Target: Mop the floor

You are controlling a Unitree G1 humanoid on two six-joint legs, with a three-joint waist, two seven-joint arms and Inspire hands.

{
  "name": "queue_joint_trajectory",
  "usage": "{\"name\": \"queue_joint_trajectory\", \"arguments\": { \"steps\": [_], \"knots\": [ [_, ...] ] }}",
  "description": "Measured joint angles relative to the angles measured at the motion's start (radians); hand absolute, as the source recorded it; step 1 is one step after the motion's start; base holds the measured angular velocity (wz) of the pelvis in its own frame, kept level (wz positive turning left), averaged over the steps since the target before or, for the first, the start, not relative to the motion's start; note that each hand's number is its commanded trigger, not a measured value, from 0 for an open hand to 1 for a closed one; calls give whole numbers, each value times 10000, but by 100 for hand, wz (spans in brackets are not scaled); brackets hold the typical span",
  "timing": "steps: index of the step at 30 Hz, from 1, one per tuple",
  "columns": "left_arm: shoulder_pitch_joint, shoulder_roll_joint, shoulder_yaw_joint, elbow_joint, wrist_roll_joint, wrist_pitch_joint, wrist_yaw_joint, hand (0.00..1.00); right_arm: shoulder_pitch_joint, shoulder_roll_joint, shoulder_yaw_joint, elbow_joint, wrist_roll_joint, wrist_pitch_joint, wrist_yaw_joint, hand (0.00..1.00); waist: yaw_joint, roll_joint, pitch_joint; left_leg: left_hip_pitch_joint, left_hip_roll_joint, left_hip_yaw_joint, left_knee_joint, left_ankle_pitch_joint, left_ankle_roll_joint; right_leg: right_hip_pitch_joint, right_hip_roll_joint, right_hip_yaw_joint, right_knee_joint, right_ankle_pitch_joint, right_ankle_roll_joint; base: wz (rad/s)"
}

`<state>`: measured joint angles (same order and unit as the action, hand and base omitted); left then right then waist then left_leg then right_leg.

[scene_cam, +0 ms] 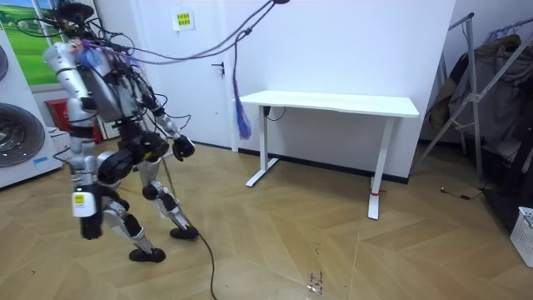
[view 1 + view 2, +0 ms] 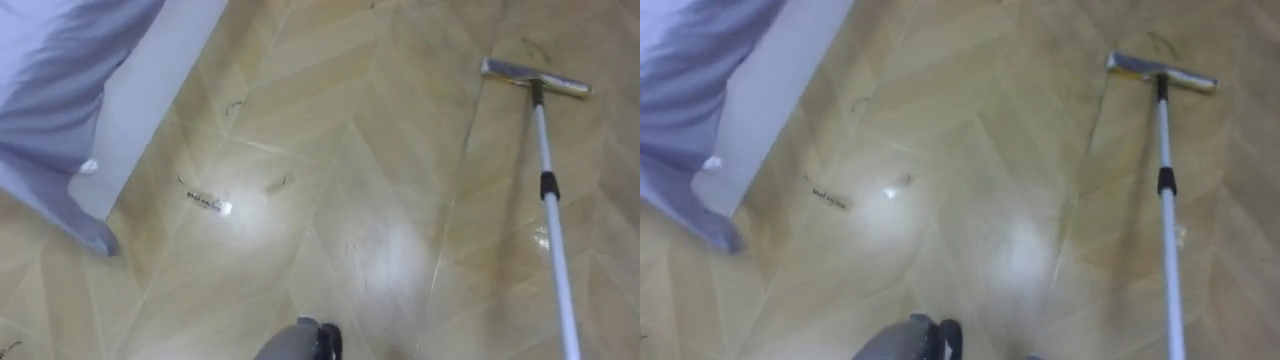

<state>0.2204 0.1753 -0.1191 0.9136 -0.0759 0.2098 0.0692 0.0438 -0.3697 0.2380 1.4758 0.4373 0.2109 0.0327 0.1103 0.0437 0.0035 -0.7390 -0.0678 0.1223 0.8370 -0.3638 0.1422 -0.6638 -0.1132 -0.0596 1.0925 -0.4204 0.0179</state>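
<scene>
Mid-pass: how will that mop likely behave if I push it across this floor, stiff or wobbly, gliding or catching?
The pole looks long, thin and straight, so probably stiff and light. The flat head lies flat on the glossy floor, so it should glide, though it may twist at the joint if pushed off-centre.
</scene>
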Motion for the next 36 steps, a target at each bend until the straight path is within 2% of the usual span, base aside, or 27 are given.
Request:
{"name": "queue_joint_trajectory", "arguments": {
  "steps": [1, 2, 4, 6, 8, 10, 11, 12, 13, 14, 15, 16, 17, 18, 19, 20, 22, 23, 24, 25, 26, 28, 29, 30, 32, 33, 36],
  "knots": [
    [-6, -58, 21, -40, 38, -22, -22, 0, 462, 175, -21, 0, 0, 0, 5, 100, -212, 89, -39, 188, -90, -22, -15, -189, 73, -388, 22, 208, 707, 611, 94, -6],
    [-3, -104, 1, -130, 44, -74, -18, 0, 823, 406, -17, -8, 1, 0, 5, 100, -329, 199, -58, 384, -160, -105, -76, -326, 114, -618, 179, 537, 991, 779, 126, -20],
    [-38, -145, -14, -119, 14, -200, 21, 0, 1063, 755, -18, -10, -5, -12, -8, 100, -582, 277, -18, 632, -185, -110, -260, -413, 145, -1094, 303, 697, 631, 663, 226, -22],
    [-59, -186, -19, -98, 14, -202, 117, 0, 1083, 1009, -32, -13, -47, -16, -39, 100, -872, 288, 32, 877, -190, -123, -498, -413, 145, -1402, 343, 658, -682, 639, 184, -13],
    [-55, -263, -13, -85, -30, -198, 187, 0, 1079, 1106, -57, -15, -108, 5, -78, 100, -895, 312, 25, 1187, -176, -110, -637, -607, 66, -1514, 429, 524, -2639, 1233, -90, -11],
    [-52, -301, -23, 76, -181, -177, 309, 0, 984, 1054, -276, -42, -353, 147, -172, 100, -859, 291, 41, 1355, -125, -215, -509, -879, -81, -1374, 467, 296, -2925, 1678, -257, -2],
    [-57, -281, -18, 153, -262, -105, 356, 0, 720, 998, -450, -66, -540, 321, -239, 100, -791, 309, 45, 1482, -86, -333, -415, -1008, -226, -1250, 531, 211, -2817, 1549, -402, 0],
    [-72, -236, -3, 250, -474, -49, 392, 0, 288, 921, -487, -15, -600, 496, -304, 100, -764, 216, 103, 1584, -52, -356, -211, -1174, -350, -1159, 552, 142, -2555, 1201, -528, 0],
    [-107, -226, -4, 335, -574, -37, 404, 0, 63, 855, -490, -8, -640, 536, -335, 100, -748, 217, 104, 1555, -16, -411, 28, -1249, -482, -1125, 543, 93, -2394, 1008, -552, 11],
    [-131, -164, -22, 394, -812, 39, 465, 0, -498, 710, -575, 143, -817, 691, -433, 100, -707, 195, 125, 1278, 122, -354, 1027, -1276, -656, -1104, 557, 30, -1999, 569, -543, 15],
    [-138, -58, -41, 392, -932, 89, 529, 0, -1122, 535, -633, 286, -967, 748, -524, 100, -633, 151, 152, 736, 309, -329, 2429, -939, -1148, -1117, 614, -7, -1469, 180, -619, 9],
    [-140, 5, -105, 345, -1095, 98, 604, 0, -1432, 409, -625, 304, -979, 751, -560, 100, -530, 56, 196, 445, 422, -334, 3152, -664, -1316, -1124, 654, 37, -1158, -60, -646, 0],
    [-140, 114, -276, 264, -1508, 99, 748, 0, -2042, 120, -610, 285, -1031, 751, -581, 100, -326, -65, 243, -53, 471, -365, 4400, 47, -1411, -1153, 698, 182, -603, -433, -684, -9],
    [-142, 151, -336, 239, -1681, 98, 786, 0, -2386, -28, -594, 234, -1051, 749, -623, 100, -216, -127, 263, -335, 487, -368, 4933, 438, -1493, -1183, 758, 296, -365, -611, -680, -13],
    [-120, 246, -452, 125, -1883, 80, 794, 0, -3070, -289, -358, -18, -1020, 730, -716, 100, -10, -242, 284, -864, 529, -331, 5428, 572, -1523, -1268, 801, 415, 11, -855, -722, -8],
    [-108, 390, -514, -108, -1952, 77, 767, 0, -3525, -471, -69, -289, -758, 585, -784, 100, 97, -364, 349, -1424, 641, -341, 5105, 400, -1396, -1269, 816, 416, 195, -974, -840, 0],
    [33, 531, -509, -348, -1944, 33, 755, 0, -3987, -568, 167, -689, -361, 383, -743, 100, 393, -556, 328, -1995, 738, -397, 3348, 318, -1438, -1091, 820, 427, 149, -1163, -829, 2],
    [83, 538, -505, -351, -1903, 34, 732, 0, -4063, -562, 132, -880, -154, 361, -700, 100, 500, -600, 308, -1985, 721, -453, 1736, 424, -1493, -750, 797, 418, -16, -1334, -735, 5],
    [120, 534, -506, -350, -1880, 37, 693, 0, -4056, -549, 114, -912, -65, 359, -626, 100, 503, -601, 309, -1942, 725, -474, 1057, 590, -1377, -532, 765, 403, -106, -1438, -673, 15],
    [233, 537, -505, -299, -1794, 79, 547, 0, -3863, -482, 23, -914, -39, 363, -555, 100, 483, -638, 256, -1784, 670, -364, 637, 1052, -1232, -113, 591, 395, -310, -1656, -505, 31],
    [264, 541, -504, -294, -1687, 92, 362, 0, -3479, -486, 21, -913, -32, 362, -508, 100, 377, -654, 171, -1476, 569, -139, 486, 1040, -949, 283, 342, 320, -583, -1787, -242, 39],
    [225, 511, -504, -292, -1517, 91, 215, 0, -2756, -552, 63, -837, -37, 336, -481, 100, 311, -667, 165, -1098, 509, 212, 485, 831, -497, 747, 60, 302, -802, -1875, -87, 40],
    [138, 497, -499, -279, -1470, 39, 162, 0, -2244, -586, 136, -710, -38, 285, -459, 100, 279, -693, 158, -859, 278, 300, 576, 530, -183, 793, -123, 342, -301, -1689, 159, 42],
    [12, 438, -501, -280, -1422, 19, 140, 0, -1668, -648, 153, -680, -53, 283, -473, 100, 157, -568, 105, -632, 67, 278, 694, 237, -3, 650, -306, 362, 504, -1116, 258, 37],
    [-41, 384, -483, -302, -1255, -67, 141, 0, -1226, -630, 132, -570, -56, 281, -518, 100, 32, -391, 25, -464, -100, 157, 748, -53, 97, 323, -297, 559, 1336, -312, 259, 26],
    [-149, 304, -434, -293, -1059, -207, 154, 0, -883, -575, 125, -493, -54, 278, -556, 100, -36, -141, 9, -281, -159, 38, 754, -285, 169, 12, -138, 696, 1815, 10, 276, 10],
    [-235, 241, -420, -365, -472, -285, 174, 0, -274, -164, 1, -491, -54, -30, -828, 100, -374, 124, 26, 275, -296, -29, 197, -440, 226, -1185, -1, 547, 1396, -87, 236, 4]
  ]
}}
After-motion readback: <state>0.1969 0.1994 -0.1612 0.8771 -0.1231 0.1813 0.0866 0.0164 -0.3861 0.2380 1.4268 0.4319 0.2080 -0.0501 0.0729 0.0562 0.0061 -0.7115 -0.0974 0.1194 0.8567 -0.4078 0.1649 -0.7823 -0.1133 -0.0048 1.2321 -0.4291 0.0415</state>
